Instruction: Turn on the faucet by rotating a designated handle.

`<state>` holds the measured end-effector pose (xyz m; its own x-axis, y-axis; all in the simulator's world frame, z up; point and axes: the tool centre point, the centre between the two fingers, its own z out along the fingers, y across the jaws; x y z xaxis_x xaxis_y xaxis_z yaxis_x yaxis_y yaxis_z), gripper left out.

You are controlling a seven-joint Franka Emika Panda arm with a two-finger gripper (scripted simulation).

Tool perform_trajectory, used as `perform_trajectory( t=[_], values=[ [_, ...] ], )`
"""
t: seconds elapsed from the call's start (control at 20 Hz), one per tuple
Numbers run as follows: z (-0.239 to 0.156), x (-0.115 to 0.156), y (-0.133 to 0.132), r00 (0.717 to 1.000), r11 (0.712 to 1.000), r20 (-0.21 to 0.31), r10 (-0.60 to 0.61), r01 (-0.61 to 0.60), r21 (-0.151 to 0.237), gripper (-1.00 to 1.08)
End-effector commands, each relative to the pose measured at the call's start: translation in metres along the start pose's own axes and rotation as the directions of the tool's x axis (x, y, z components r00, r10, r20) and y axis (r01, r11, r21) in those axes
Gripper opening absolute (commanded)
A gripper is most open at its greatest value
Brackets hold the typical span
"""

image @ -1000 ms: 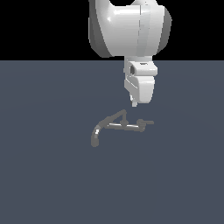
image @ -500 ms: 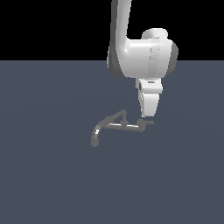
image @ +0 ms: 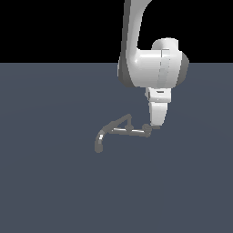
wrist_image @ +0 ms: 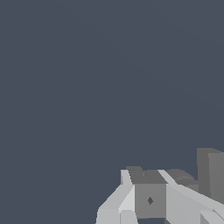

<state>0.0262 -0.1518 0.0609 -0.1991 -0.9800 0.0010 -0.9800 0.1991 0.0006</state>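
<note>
The arm point(image: 152, 68) occupies the upper centre-right of the exterior frame, descending from the top edge and ending in a white wrist housing just right of centre. Below it the gripper point(image: 154, 126) points downward, with its tip touching or just beside the right end of the faucet point(image: 120, 132), which lies on the flat grey floor point(image: 45, 182) slightly below the frame's centre. The faucet's hooked spout point(image: 98, 141) curls toward the lower left, a thin straight bar point(image: 125, 132) runs across its middle, and a longer slanted rod point(image: 119, 122) rises to a peak above the bar. The handle point(image: 147, 129), a short stub with a round hub, sits at the right end, directly under the gripper tip. In the wrist view the fingers point(wrist_image: 131, 192) appear in the lower right corner with grey faucet parts close against them; whether the pincer is released or clenched cannot be told from either view. Judged step: contact approach is complete and handle engagement is in hand. The next move probably calls for a sideways sweep about the hub, holding contact height constant so the tip does not slip off the stub.
</note>
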Motion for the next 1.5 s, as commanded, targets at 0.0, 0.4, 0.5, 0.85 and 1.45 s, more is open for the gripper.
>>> perform_trajectory(
  t=[0.0, 0.4, 0.5, 0.85, 1.45],
  values=[
    [0.0, 0.0, 0.0, 1.0, 1.0, 0.0, 0.002, -0.002, 0.001, -1.0],
    [0.0, 0.014, 0.017, 1.0, 1.0, 0.0, 0.002, -0.002, 0.0, -1.0],
    [0.0, 0.019, 0.024, 1.0, 1.0, 0.001, 0.002, -0.002, 0.001, -1.0],
    [0.0, 0.017, 0.035, 1.0, 1.0, 0.002, -0.001, 0.001, 0.003, -1.0],
    [0.002, 0.014, 0.059, 1.0, 1.0, -0.001, 0.008, -0.008, 0.01, -1.0]
  ],
)
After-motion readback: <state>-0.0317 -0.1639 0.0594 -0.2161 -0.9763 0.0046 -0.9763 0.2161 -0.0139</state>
